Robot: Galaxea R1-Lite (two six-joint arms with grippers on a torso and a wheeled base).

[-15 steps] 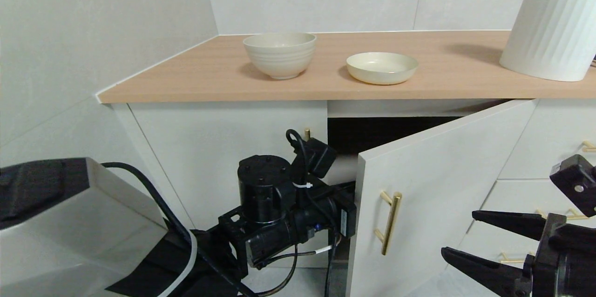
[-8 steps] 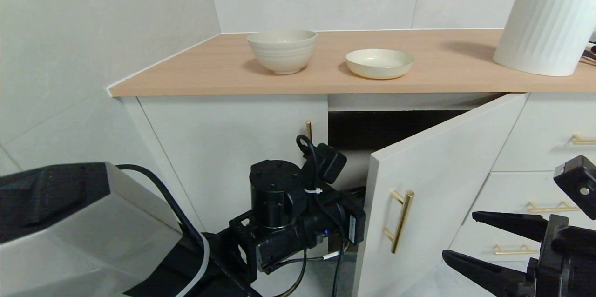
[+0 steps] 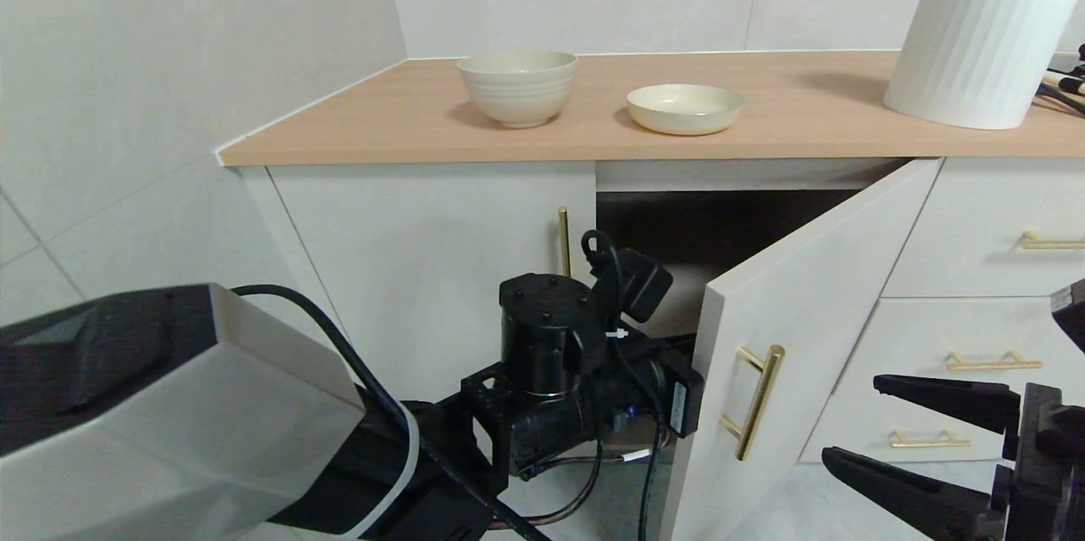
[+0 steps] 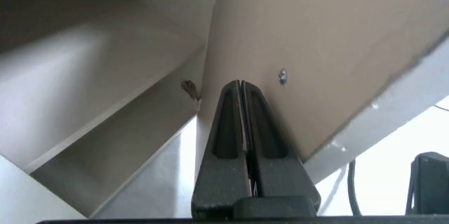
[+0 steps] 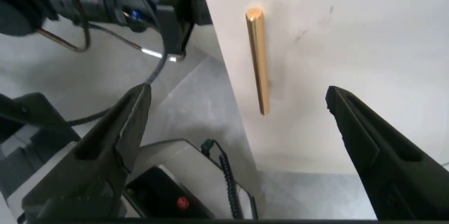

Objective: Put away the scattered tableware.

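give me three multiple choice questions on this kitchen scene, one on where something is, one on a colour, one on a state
1. Where is the bowl?
A. on the counter, left of the plate
B. inside the cabinet
C. on the floor

2. What colour is the door handle?
A. black
B. gold
C. red

3. How is the right gripper?
A. shut on the handle
B. shut on the bowl
C. open

Answers:
1 A, it stands on the wooden top beside the plate.
2 B, the bar on the open door is gold.
3 C, its jaws stand wide apart with nothing held.
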